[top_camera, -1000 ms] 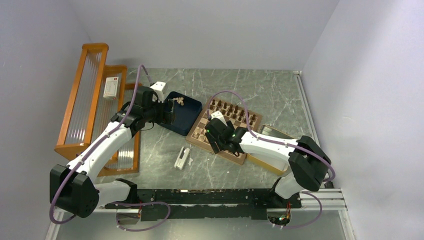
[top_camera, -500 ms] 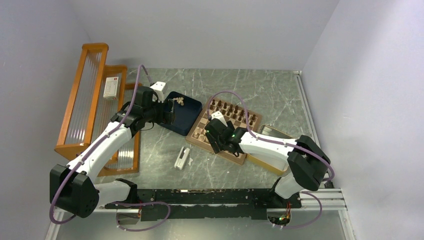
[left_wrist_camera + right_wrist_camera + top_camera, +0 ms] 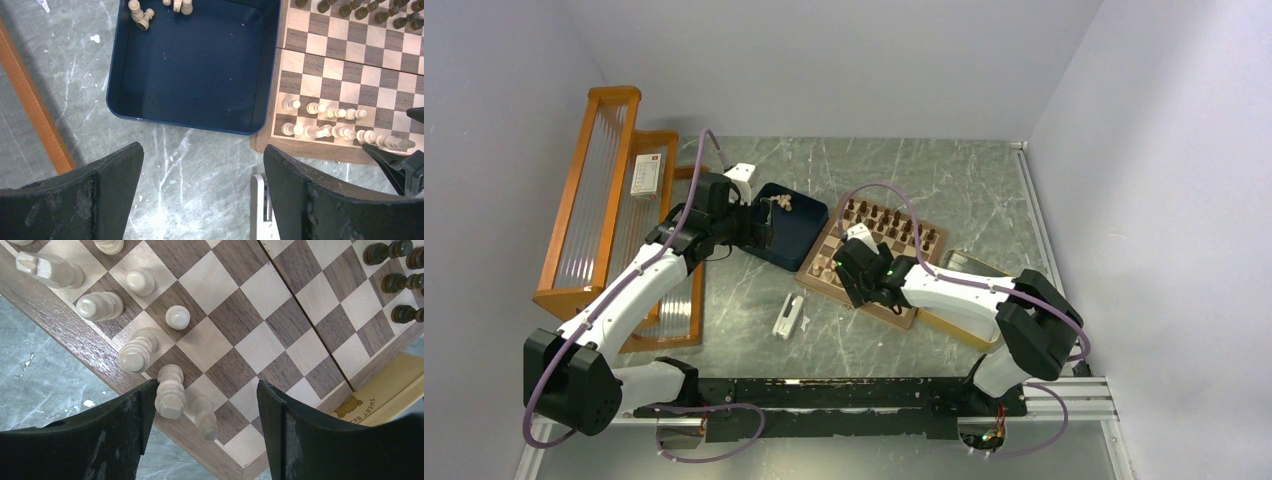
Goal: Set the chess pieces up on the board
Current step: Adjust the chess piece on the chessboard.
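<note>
Right fingers (image 3: 100,440) apart, empty, straddling pale chess pieces (image 3: 170,392) at the board (image 3: 260,347) edge, lower left of frame. Left fingers (image 3: 75,200) apart, empty, by blue tray (image 3: 195,75); few more pieces at its top left. Light, smooth, tippy wood, probably: pinch mid-stem.

Square wooden board (image 3: 350,65), light and dark checkered squares, brown rim, seam across the middle. Dark brown pieces (image 3: 350,9) standing in rows along the far edge. Pale tan pieces (image 3: 320,107) standing in two partly filled rows along the near edge. A few loose pale pieces (image 3: 137,10) clustered at the far end of the dark blue tray (image 3: 190,127) just beside the board, one apparently tipped over.
</note>
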